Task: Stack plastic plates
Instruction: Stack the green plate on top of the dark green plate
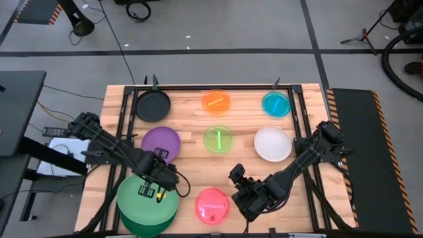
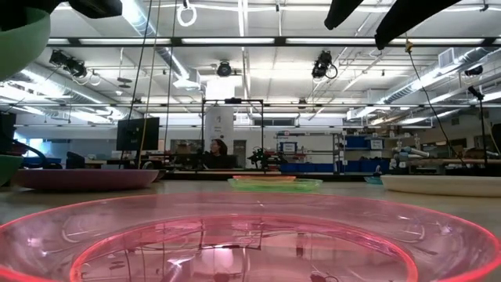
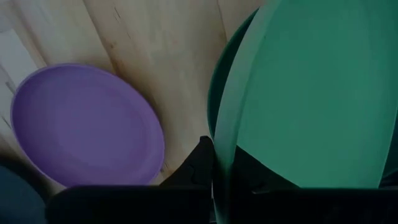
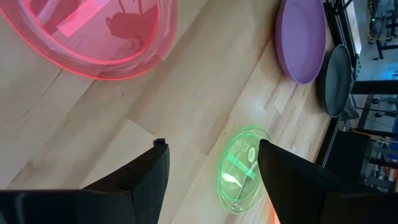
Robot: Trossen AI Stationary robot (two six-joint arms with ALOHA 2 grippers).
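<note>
My left jaws (image 1: 160, 192) are pinched down on the rim of the upper green plate (image 1: 145, 196) — in the left wrist view that plate (image 3: 311, 93) stands tilted on edge between my dark fingers, with the second green plate's (image 1: 151, 225) darker edge showing just behind it. The lower green plate sits at the near left corner of the worktop (image 1: 188, 125), the upper one held up in the air above it. The purple plate (image 1: 160, 142) lies flat just beyond them, near my left arm.

My right jaws (image 1: 243, 188) hang wide apart and empty over bare wood, just beside the pink plate (image 1: 212, 205), which lies at the near edge between my two arms.

The other plates rest flat and well apart — the black plate (image 1: 153, 105), orange plate (image 1: 216, 101) and cyan plate (image 1: 276, 104) along the far row, the lime plate (image 1: 218, 139) in the middle, and the white plate (image 1: 272, 143) to its right.
</note>
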